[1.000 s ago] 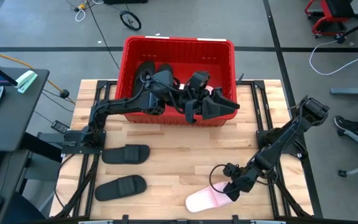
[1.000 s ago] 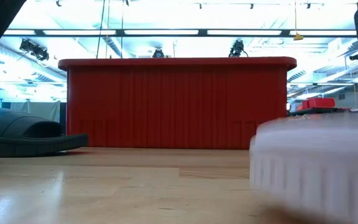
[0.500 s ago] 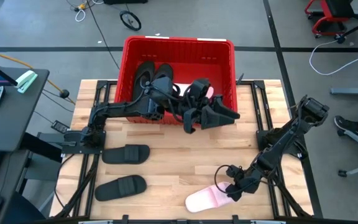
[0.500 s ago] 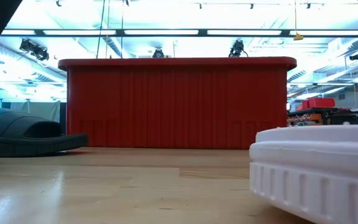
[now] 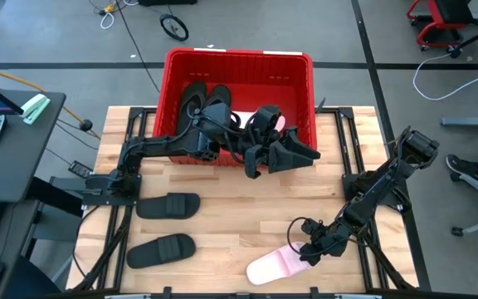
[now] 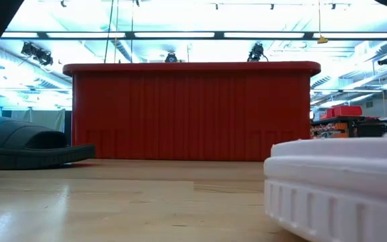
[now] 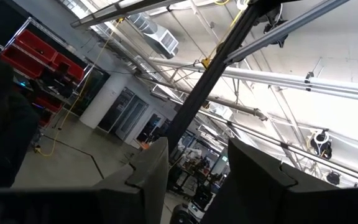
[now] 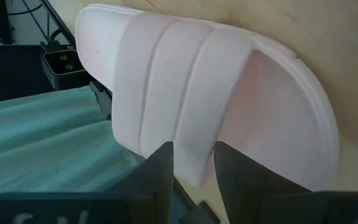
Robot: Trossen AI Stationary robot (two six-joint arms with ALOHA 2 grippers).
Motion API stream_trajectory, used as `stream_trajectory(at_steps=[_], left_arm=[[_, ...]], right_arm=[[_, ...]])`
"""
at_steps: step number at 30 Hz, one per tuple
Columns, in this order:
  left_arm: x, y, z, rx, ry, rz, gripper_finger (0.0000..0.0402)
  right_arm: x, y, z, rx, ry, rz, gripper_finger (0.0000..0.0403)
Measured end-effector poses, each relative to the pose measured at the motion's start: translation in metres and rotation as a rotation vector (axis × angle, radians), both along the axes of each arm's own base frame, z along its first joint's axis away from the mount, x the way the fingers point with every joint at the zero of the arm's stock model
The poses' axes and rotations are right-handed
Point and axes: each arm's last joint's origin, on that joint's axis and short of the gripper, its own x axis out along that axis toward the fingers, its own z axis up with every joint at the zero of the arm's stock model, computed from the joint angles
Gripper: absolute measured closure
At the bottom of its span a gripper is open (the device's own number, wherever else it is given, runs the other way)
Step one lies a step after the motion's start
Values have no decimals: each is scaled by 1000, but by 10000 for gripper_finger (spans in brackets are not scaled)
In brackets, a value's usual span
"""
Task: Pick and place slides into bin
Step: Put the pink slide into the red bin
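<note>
The right gripper [image 5: 305, 253] sat low at the table's near right, its fingers [image 8: 160, 168] part open just over the strap edge of the pale pink slide [image 5: 272, 267], which lay on the wood. The left gripper [image 5: 293, 154] hung over the front wall of the red bin [image 5: 237, 58], fingers parted and apparently empty. Sandals [image 5: 206, 98] lay inside the bin. Two black slides [image 5: 168, 205] rested on the table's left side, well apart from the pink one.
</note>
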Motion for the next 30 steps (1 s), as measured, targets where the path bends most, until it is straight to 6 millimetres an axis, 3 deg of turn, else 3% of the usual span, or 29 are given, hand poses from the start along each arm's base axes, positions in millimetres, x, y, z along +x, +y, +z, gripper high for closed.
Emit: stream_trajectory(at_steps=[17, 30], left_arm=[[0, 0, 0, 2, -1, 1, 230], [0, 0, 0, 3, -1, 1, 230]], right_arm=[[0, 0, 0, 24, 19, -18, 280], [13, 8, -21, 18, 32, -45, 289]])
